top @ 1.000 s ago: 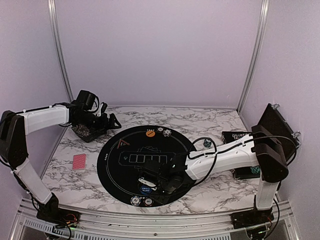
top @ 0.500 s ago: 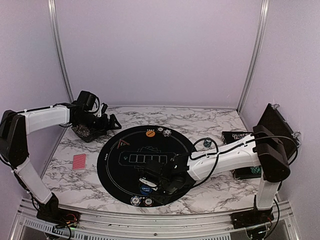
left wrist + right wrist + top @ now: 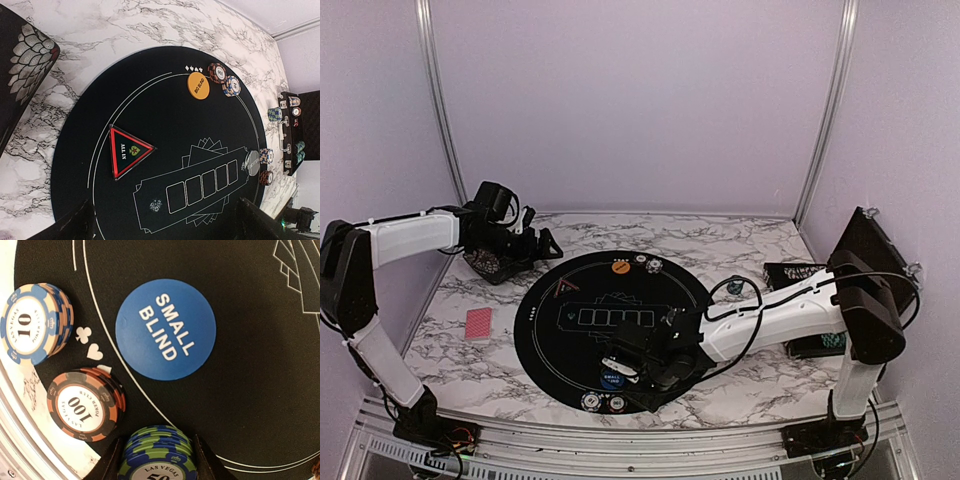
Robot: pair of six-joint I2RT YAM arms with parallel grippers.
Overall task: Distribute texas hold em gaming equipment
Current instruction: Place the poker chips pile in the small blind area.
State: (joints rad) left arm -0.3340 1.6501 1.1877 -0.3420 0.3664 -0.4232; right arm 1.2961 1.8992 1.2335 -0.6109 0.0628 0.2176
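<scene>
Right claw (image 3: 157,462) grips chip stack (image 3: 157,442) (axis upright).

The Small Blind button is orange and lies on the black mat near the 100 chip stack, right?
No: the right wrist view shows the Small Blind button is blue, not orange. It lies on the black mat near the 100 chip stack.

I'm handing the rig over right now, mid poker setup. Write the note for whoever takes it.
Left gripper: open, empty, beyond the mat's far-left edge.
Right gripper: closed on the green-blue 50 stack at the mat's near edge.
Placed: small blind button with 10 stack and 100 stack; big blind button with two far stacks; all-in marker.
Left: set down the 50 stack; red cards lie undealt on the marble.
</scene>
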